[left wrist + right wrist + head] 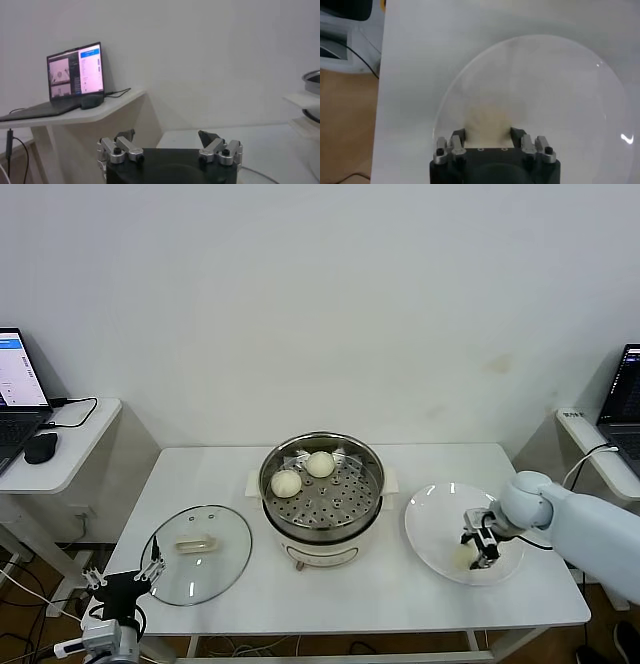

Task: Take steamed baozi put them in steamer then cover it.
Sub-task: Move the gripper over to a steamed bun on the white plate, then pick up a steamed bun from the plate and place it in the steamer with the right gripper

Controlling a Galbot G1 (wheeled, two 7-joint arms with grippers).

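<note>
The steamer [268, 487] stands at the table's middle with two steamed baozi [287, 482] [320, 464] on its perforated tray. A third baozi [487, 120] lies on the white plate [430, 524] to the right. My right gripper [476, 548] is down over that plate, its fingers pressed against both sides of this bun [462, 558]. The cover [228, 562], clear glass with a cream handle, lies flat on the table left of the steamer. My left gripper [122, 572] hangs open and idle off the table's front left corner, holding nothing [167, 136].
A side shelf at the left holds a laptop [75, 70] and a mouse [41, 447]. Another laptop [625, 399] sits on a shelf at the right. The steamer's rim [312, 80] shows at the edge of the left wrist view.
</note>
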